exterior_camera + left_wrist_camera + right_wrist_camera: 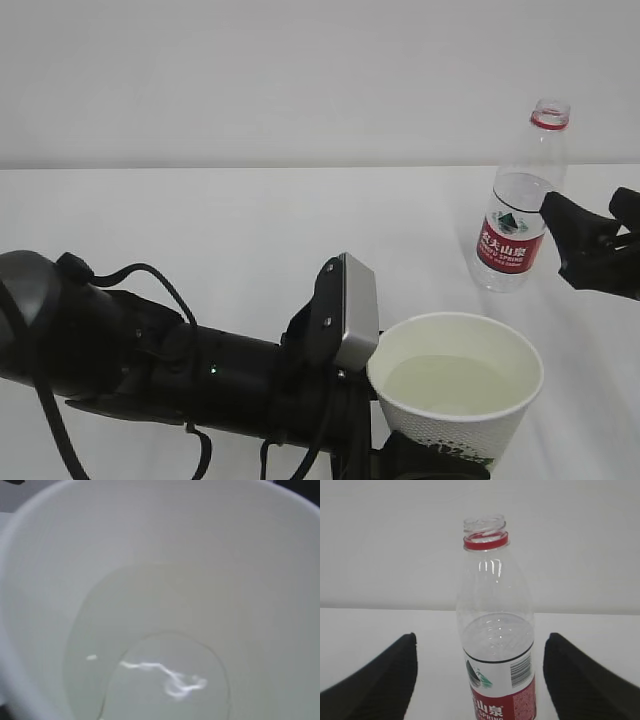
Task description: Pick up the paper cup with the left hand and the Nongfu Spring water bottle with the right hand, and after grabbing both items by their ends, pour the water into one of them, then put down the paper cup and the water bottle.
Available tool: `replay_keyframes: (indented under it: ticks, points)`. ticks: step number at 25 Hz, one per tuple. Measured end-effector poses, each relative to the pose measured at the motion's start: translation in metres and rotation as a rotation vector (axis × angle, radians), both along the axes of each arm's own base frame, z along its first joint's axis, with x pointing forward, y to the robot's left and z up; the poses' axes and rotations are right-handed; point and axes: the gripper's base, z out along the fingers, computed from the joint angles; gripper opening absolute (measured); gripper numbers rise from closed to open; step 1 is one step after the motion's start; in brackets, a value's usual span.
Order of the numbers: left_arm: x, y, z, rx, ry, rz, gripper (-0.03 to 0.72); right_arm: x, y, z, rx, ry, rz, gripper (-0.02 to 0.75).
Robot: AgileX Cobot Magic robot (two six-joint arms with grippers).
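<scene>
The paper cup point(455, 390) is upright at the bottom of the exterior view, with water point(452, 385) in it. My left gripper point(430, 462) is shut on the cup's lower part, and its fingers are mostly cut off by the frame edge. The left wrist view shows only the cup's white inside point(160, 545) and the water point(165, 680). The Nongfu Spring water bottle point(520, 205) stands upright and uncapped on the table, partly filled. My right gripper point(595, 225) is open just right of it. In the right wrist view the bottle point(495, 630) stands between the fingers point(385, 675), apart from both.
The left arm point(150, 360) with its cables and grey block point(357, 310) lies across the lower left. The white table point(250, 220) runs back to a pale wall point(300, 80).
</scene>
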Motion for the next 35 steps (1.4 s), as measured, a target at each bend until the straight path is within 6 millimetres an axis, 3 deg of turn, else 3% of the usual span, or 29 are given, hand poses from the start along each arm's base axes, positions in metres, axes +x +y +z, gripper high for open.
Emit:
replay_keyframes:
  ticks: [12, 22, 35]
  points:
    - [0.0, 0.0, 0.0, -0.005, 0.002, 0.0, 0.5, -0.002, -0.002, -0.012, -0.028, 0.13, -0.022, 0.59]
    - [0.004, -0.001, 0.002, -0.024, 0.019, 0.051, 0.5, -0.002, -0.003, -0.013, -0.049, 0.139, -0.021, 0.59]
    - [0.009, -0.001, 0.004, -0.046, 0.042, 0.115, 0.5, -0.003, -0.004, 0.008, -0.018, -0.003, -0.038, 0.589]
